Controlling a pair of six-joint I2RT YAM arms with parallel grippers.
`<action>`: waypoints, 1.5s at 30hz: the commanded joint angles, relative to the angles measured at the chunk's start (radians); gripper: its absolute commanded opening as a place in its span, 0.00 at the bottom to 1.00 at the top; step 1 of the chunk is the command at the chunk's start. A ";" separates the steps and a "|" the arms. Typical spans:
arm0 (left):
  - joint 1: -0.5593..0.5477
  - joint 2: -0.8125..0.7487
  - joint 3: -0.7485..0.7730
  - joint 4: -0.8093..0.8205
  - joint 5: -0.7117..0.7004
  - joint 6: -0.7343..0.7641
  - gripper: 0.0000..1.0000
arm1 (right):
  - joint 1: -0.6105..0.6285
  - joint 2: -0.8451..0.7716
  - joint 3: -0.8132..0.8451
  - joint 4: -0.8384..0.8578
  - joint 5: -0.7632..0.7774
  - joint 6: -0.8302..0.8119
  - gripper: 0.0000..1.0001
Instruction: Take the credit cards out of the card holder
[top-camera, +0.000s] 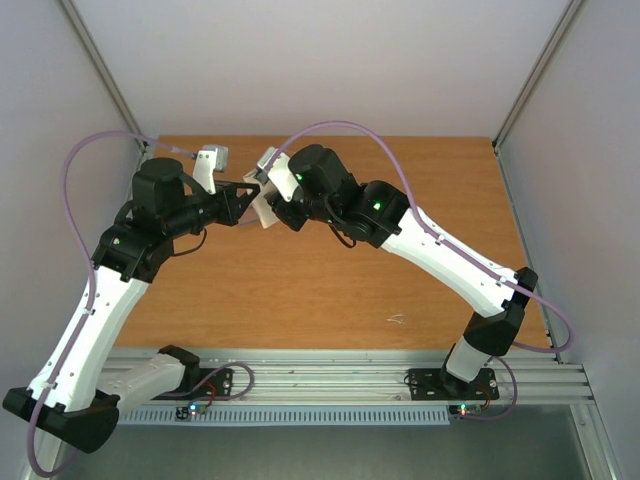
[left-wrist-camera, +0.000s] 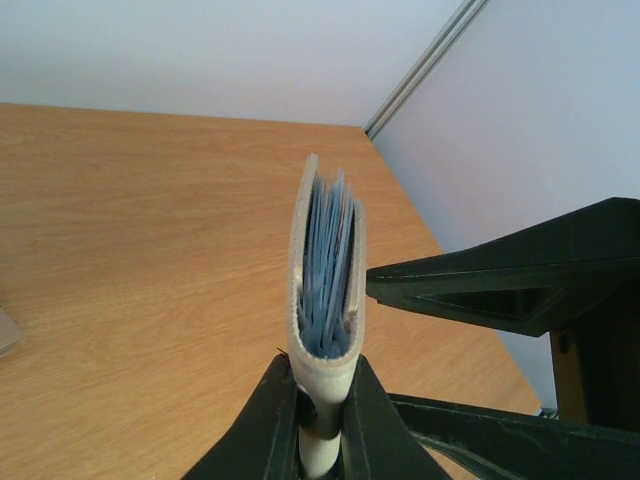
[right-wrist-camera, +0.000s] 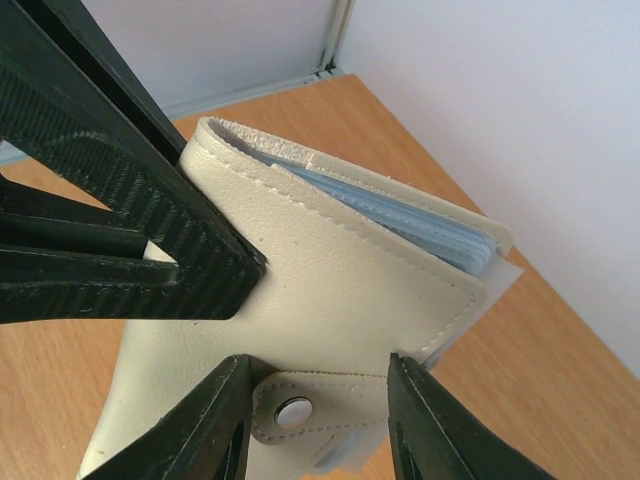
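Observation:
The card holder (top-camera: 263, 208) is folded shut and held off the table between both arms. It is beige outside with pale blue sleeves inside. My left gripper (left-wrist-camera: 322, 400) is shut on its folded spine, open edge pointing away (left-wrist-camera: 326, 250). In the right wrist view the holder's (right-wrist-camera: 340, 290) strap with a metal snap (right-wrist-camera: 292, 410) lies between the fingers of my right gripper (right-wrist-camera: 318, 362), which is open and straddles the strap. The left gripper's finger (right-wrist-camera: 150, 230) presses the holder's face. The credit cards are hidden; only blue sleeve edges (right-wrist-camera: 400, 215) show.
The wooden table (top-camera: 330, 290) lies below, walled at the back and both sides. A small pale scrap (top-camera: 397, 319) lies near the front right. A pale object (left-wrist-camera: 5, 332) shows at the left edge of the left wrist view. A metal rail (top-camera: 340, 375) runs along the front.

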 joint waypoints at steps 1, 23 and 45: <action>-0.005 -0.011 0.024 0.061 0.023 -0.009 0.00 | -0.003 0.015 0.016 -0.071 0.025 -0.014 0.39; -0.005 -0.011 0.003 0.069 0.090 -0.033 0.00 | -0.004 -0.006 -0.008 0.027 0.244 -0.122 0.01; -0.004 -0.034 0.086 -0.015 0.274 0.294 0.00 | -0.440 -0.275 -0.109 -0.184 -0.890 0.044 0.75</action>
